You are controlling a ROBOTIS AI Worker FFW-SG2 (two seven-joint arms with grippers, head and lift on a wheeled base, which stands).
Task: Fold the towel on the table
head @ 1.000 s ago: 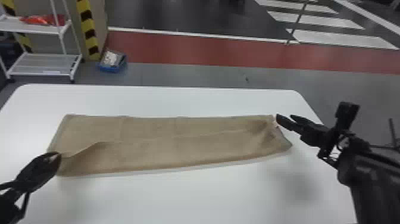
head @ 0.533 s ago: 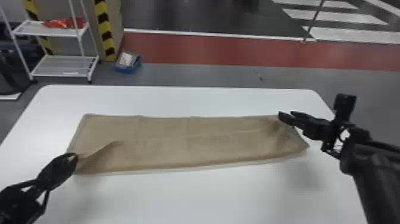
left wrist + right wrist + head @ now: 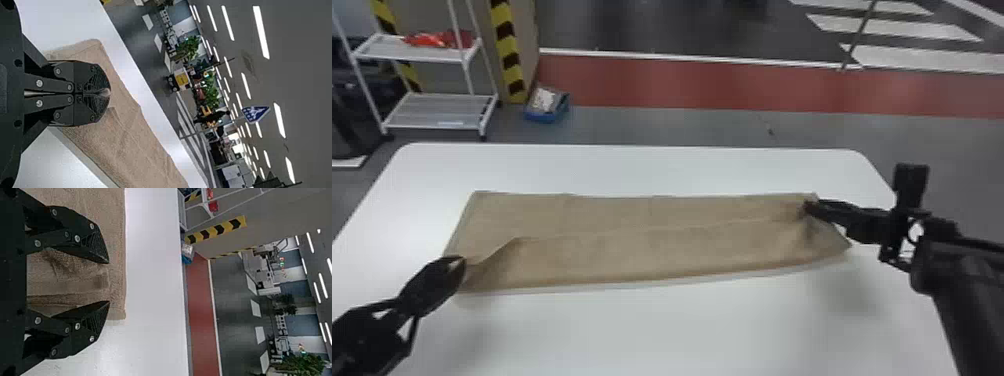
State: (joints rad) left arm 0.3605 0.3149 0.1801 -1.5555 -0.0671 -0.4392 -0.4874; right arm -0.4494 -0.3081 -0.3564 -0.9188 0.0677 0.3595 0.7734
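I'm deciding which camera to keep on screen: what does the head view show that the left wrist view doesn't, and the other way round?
Head view: the right gripper, white rack, blue box and red floor strip.
Left wrist view: the blue sign, ceiling lights and green plants.
Both: the towel, table and left gripper.

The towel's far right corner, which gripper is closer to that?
Right. The right gripper is open over the towel, close to that corner; the left gripper is shut on the towel at its near left end.
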